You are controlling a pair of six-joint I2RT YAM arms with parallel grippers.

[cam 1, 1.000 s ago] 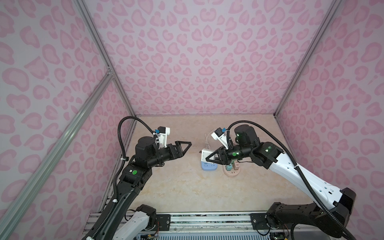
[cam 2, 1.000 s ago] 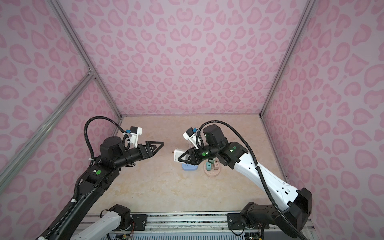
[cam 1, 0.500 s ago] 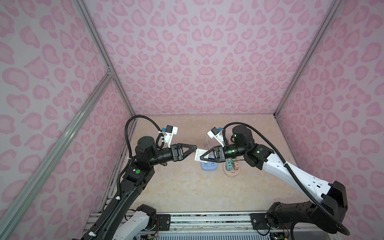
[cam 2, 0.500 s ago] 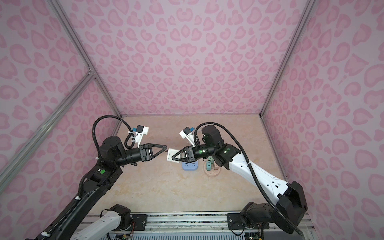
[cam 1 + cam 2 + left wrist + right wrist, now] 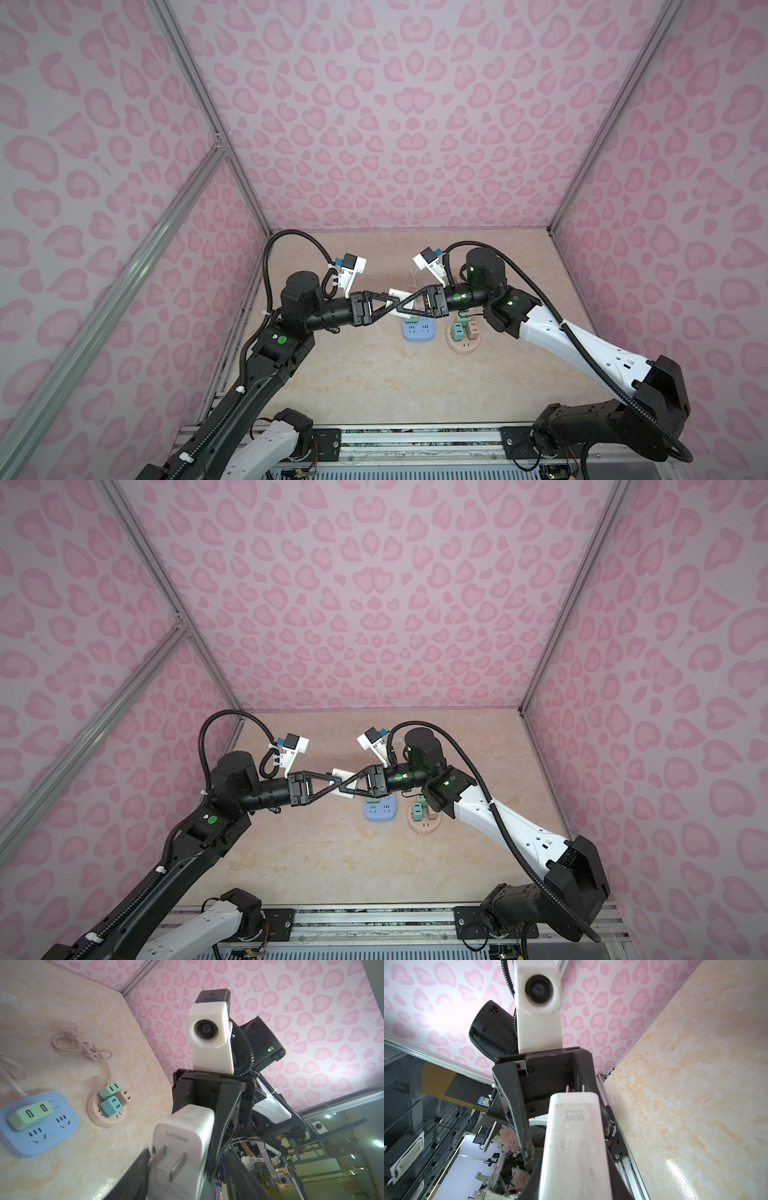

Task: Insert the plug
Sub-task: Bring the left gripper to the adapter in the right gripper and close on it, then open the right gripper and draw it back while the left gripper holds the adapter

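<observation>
A white plug (image 5: 180,1147) with two flat prongs hangs in the air above the table. My right gripper (image 5: 574,1164) is shut on its body, prongs pointing toward the left arm. My left gripper (image 5: 188,1150) stands around the prong end. One of its fingers (image 5: 137,1176) lies against the plug's side and the other is still apart from it. In both top views the two grippers cross nose to nose, left gripper (image 5: 392,302) (image 5: 336,782) and right gripper (image 5: 392,306) (image 5: 338,786), with bits of the plug (image 5: 394,294) (image 5: 337,774) showing white between them.
Below the grippers lies a blue power strip (image 5: 419,332) (image 5: 52,1138) with a green adapter (image 5: 31,1114) in it. Beside it sits a round pink socket (image 5: 463,347) (image 5: 104,1123) carrying three small adapters. A knotted cord (image 5: 83,1047) trails behind. Pink walls enclose the table.
Both arms came together over the middle, the right one carrying the plug. My left gripper slid around the plug's end and its jaws have been narrowing.
</observation>
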